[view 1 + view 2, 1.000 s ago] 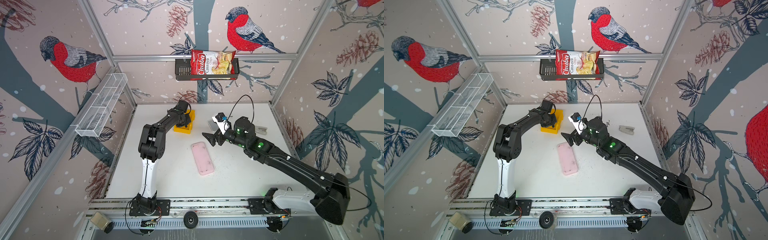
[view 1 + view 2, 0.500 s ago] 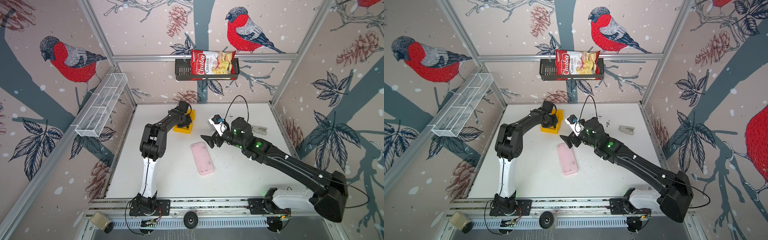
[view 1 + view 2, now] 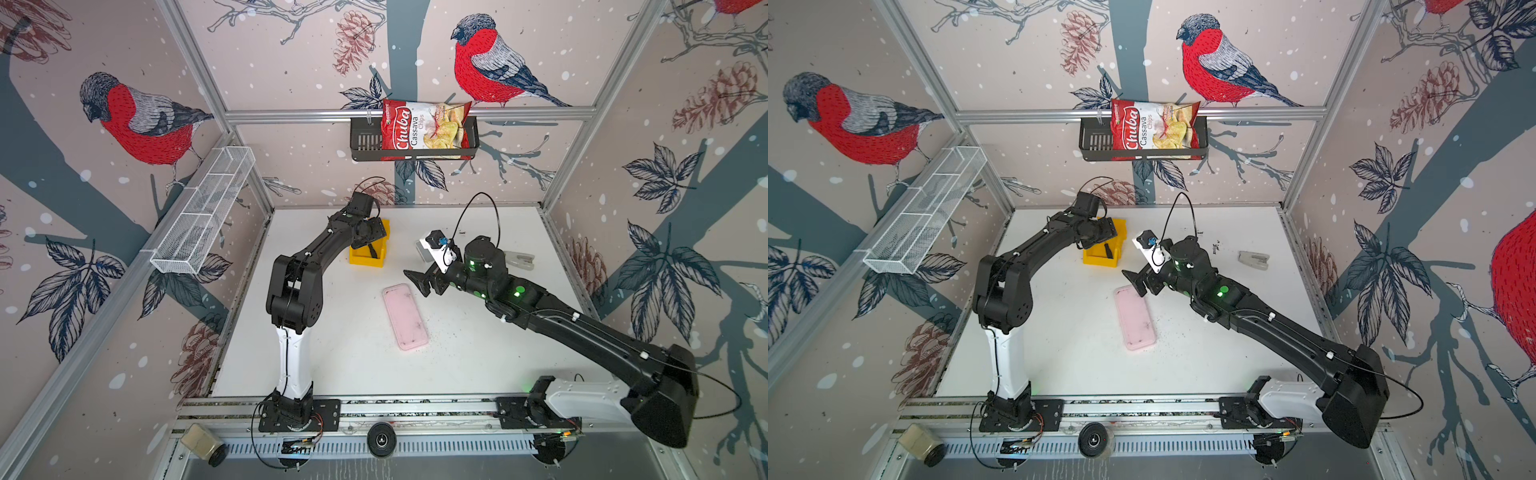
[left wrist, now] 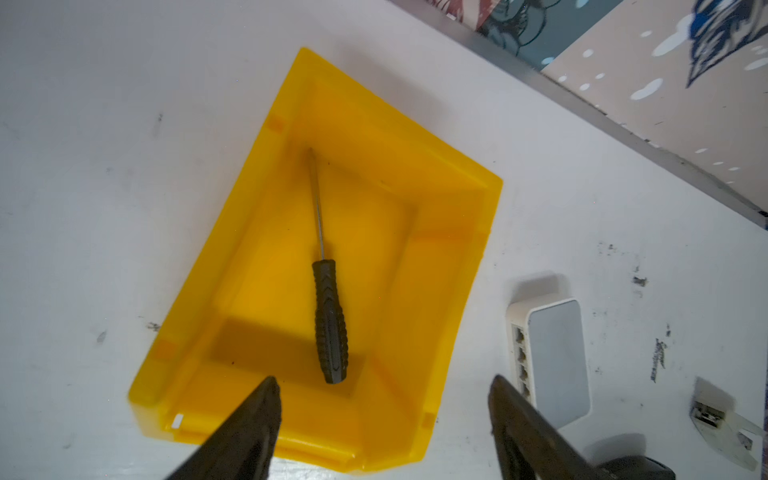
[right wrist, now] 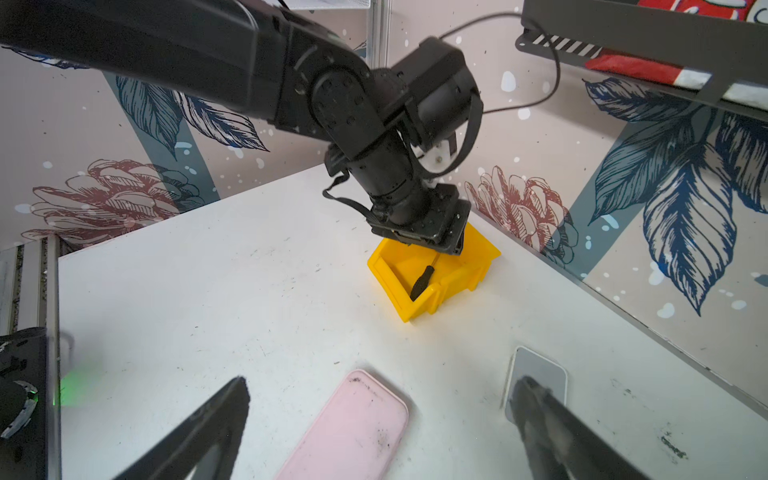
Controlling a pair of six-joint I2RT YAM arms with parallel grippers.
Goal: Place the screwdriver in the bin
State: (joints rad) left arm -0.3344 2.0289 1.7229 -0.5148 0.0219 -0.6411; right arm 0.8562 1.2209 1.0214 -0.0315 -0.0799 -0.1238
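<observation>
In a top view the left gripper (image 3: 372,232) hovers over the bin (image 3: 365,261); the left wrist view shows it spread, the screwdriver (image 4: 330,320) lying inside the bin, so rise straight, clear of the walls; the right wrist view shows the right gripper (image 5: 382,384) spread, empty.

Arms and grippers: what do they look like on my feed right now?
The left arm and right arm are black with a white section near the base. The right arm carries glowing green lights, and thin black cables loop off both wrists. The left gripper and right gripper have black tapered fingers.
</observation>
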